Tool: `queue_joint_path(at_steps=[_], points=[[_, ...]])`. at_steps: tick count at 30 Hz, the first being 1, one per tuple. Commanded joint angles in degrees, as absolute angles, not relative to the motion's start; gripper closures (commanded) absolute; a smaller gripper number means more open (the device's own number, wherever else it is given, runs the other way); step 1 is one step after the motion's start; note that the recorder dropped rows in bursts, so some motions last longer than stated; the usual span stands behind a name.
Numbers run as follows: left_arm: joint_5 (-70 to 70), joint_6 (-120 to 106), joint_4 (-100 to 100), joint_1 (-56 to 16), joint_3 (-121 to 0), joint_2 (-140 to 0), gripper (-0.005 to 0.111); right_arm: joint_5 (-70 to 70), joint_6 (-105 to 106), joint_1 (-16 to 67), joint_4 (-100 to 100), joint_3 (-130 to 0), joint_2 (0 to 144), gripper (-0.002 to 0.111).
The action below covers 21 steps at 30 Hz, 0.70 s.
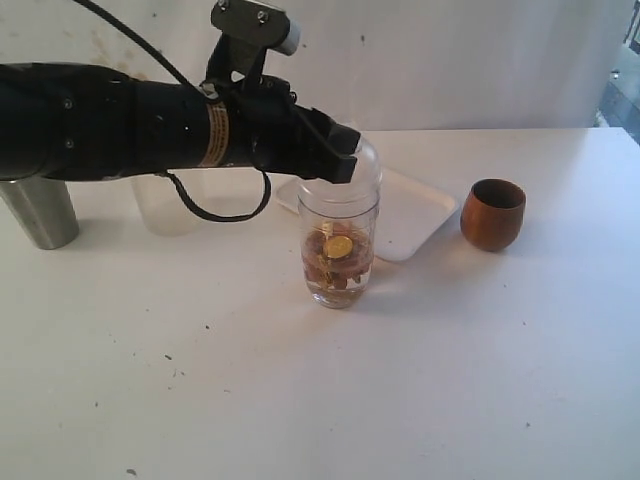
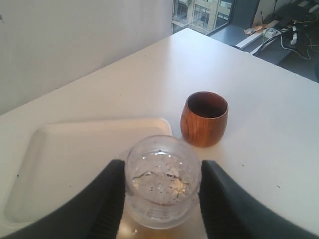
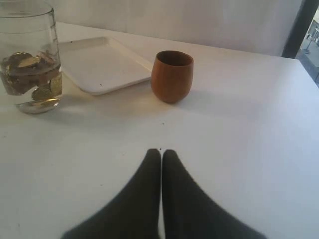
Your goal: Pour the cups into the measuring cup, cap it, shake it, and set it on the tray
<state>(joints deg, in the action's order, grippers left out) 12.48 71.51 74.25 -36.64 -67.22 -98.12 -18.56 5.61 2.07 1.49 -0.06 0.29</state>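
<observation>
The clear measuring cup [image 1: 339,255] stands mid-table, holding liquid with brown and gold pieces. A clear domed cap [image 1: 367,165] sits on its mouth. My left gripper [image 1: 340,158] is shut on the cap [image 2: 162,181], one black finger on each side. The wooden cup [image 1: 493,213] stands upright to the right of the tray [image 1: 418,218], and the steel tumbler [image 1: 40,212] is at the far left. My right gripper [image 3: 161,152] is shut with nothing in it, low over bare table short of the wooden cup [image 3: 172,75]. It is out of the exterior view.
A frosted plastic tub [image 1: 165,205] stands behind my left arm, between the steel tumbler and the measuring cup. The white tray [image 2: 75,159] lies just behind the measuring cup [image 3: 31,55]. The table's far edge runs past the wooden cup [image 2: 204,118].
</observation>
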Motion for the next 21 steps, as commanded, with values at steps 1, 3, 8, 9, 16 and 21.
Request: queue_joint_path(at_steps=[1, 3, 8, 9, 16, 21], points=[[12.42, 73.39, 74.6, -36.73, -67.43, -99.35, 0.107, -18.02, 5.6, 2.21, 1.67, 0.0, 0.0, 0.107], [12.86, 73.4, 74.6, -36.73, -67.43, -99.76, 0.107, -18.02, 5.6, 2.21, 1.67, 0.0, 0.0, 0.107], [13.43, 73.4, 74.6, -36.73, -67.43, -99.75, 0.107, -18.02, 5.6, 2.21, 1.67, 0.0, 0.0, 0.107], [13.43, 73.4, 74.6, -36.73, -67.43, -99.75, 0.105, -18.02, 5.6, 2.21, 1.67, 0.0, 0.0, 0.107], [13.43, 73.4, 74.6, -36.73, -67.43, -99.75, 0.068, -18.02, 5.6, 2.21, 1.67, 0.0, 0.0, 0.107], [13.43, 73.4, 74.6, -36.73, -67.43, -99.75, 0.048, -18.02, 5.6, 2.21, 1.67, 0.0, 0.0, 0.107]])
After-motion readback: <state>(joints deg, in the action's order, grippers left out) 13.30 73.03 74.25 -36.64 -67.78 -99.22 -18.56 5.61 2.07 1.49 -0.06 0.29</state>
